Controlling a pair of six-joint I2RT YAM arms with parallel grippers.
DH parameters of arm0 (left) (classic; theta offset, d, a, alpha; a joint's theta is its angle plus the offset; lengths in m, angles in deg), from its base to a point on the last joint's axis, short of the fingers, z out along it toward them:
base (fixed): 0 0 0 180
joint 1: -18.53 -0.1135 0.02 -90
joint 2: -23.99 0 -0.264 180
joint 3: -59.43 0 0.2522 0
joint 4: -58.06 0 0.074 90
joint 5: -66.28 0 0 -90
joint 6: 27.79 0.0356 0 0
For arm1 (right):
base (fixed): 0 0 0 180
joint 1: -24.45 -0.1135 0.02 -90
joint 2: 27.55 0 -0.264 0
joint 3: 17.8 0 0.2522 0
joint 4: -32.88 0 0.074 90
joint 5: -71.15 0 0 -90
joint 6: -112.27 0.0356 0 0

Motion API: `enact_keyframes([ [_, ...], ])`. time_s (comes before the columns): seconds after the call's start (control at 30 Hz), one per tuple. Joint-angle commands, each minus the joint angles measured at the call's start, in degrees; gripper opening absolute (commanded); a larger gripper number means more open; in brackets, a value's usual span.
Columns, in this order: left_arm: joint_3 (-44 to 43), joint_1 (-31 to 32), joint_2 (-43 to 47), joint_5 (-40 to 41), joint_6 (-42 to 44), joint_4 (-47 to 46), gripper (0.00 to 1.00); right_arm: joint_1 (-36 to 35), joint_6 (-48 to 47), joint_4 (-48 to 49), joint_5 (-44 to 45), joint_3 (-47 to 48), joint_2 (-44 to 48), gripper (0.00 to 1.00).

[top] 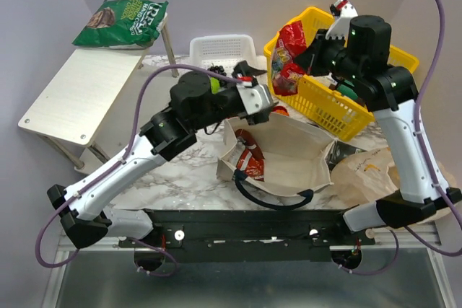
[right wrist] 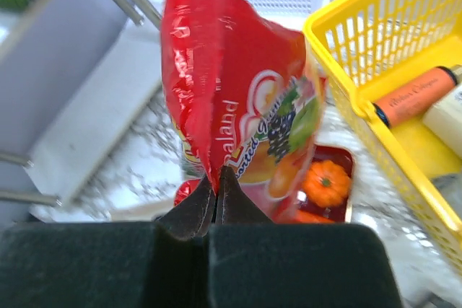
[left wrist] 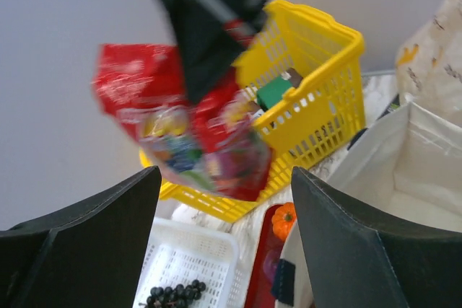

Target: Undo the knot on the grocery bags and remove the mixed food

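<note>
My right gripper [top: 309, 54] [right wrist: 216, 174] is shut on the edge of a red snack packet [top: 291, 54] [right wrist: 238, 99], which hangs above the near-left corner of the yellow basket [top: 339, 110]. The left gripper [top: 263, 104] [left wrist: 225, 178] is open and empty, just left of that packet [left wrist: 184, 131] and above the tote's far edge. The beige canvas tote [top: 289, 146] with navy handles lies open, another red packet [top: 250, 161] inside it. The thin peach plastic bag [top: 368, 169] lies crumpled at the right; I cannot make out its knot. Dark grapes [top: 216, 70] [left wrist: 172, 296] sit in the white basket [top: 220, 50].
A green snack bag [top: 123, 23] rests on the small side table [top: 76, 95] at the left. A small pumpkin [right wrist: 326, 182] [left wrist: 284, 220] lies on a red tray between the baskets. The yellow basket [right wrist: 382, 48] holds an orange tube [right wrist: 415, 95] and boxes.
</note>
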Motion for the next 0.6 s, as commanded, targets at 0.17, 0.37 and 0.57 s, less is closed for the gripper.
enact_keyframes([
  [0.17, 3.0, 8.1, -5.7, 18.2, 10.7, -10.9, 0.90, 0.3, 16.3, 11.3, -2.6, 8.2, -3.1, 0.00],
  [0.37, 0.7, 8.3, -11.9, 37.2, 9.1, -20.9, 0.88, 0.9, 20.4, 11.3, -3.0, 8.4, -3.5, 0.00],
  [0.57, -2.7, 5.1, -16.2, 39.5, 1.7, -20.8, 0.82, 1.0, 22.1, 11.4, -4.7, 6.7, -2.9, 0.01],
])
